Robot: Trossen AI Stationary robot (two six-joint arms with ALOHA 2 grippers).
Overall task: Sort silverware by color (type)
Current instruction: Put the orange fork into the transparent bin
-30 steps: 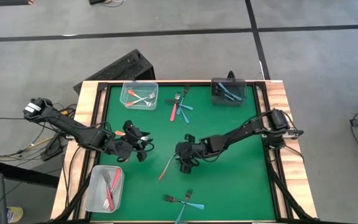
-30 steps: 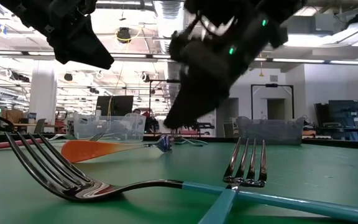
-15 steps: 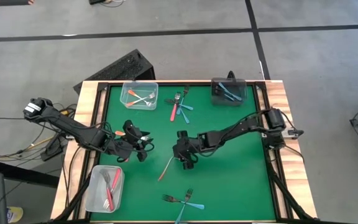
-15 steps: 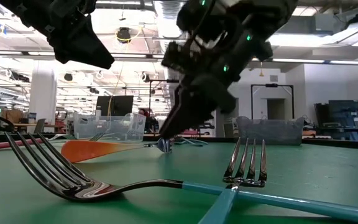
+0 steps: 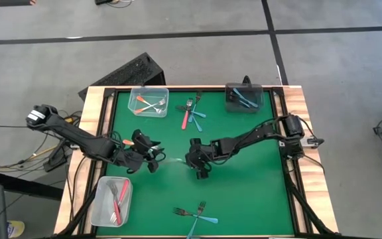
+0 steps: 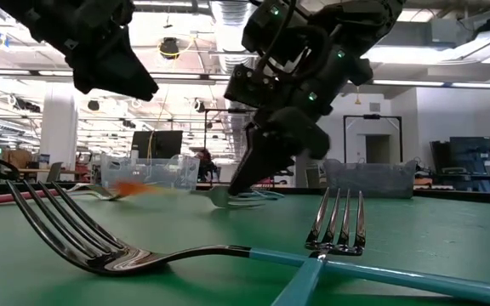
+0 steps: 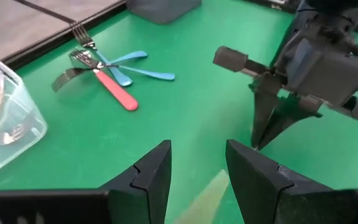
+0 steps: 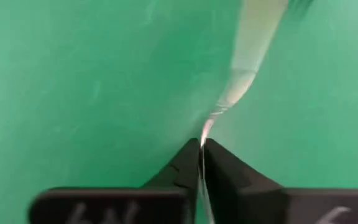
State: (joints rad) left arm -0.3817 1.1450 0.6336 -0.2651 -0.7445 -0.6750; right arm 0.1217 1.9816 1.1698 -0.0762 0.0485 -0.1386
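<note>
Since a moment ago the orange fork (image 6: 134, 189) has been swung round on the green mat (image 5: 244, 192): it lay slanting below the right gripper (image 5: 197, 169) and now shows only as a blurred streak running from that gripper toward the left gripper (image 5: 152, 161). The right gripper's fingers are pinched tight on the fork's thin metal end, tips down at the mat near its middle. The left gripper hovers just beside, fingers spread apart and holding nothing. More forks (image 5: 191, 113) lie crossed beyond the right gripper, and two blue ones (image 5: 196, 214) nearer the front edge.
</note>
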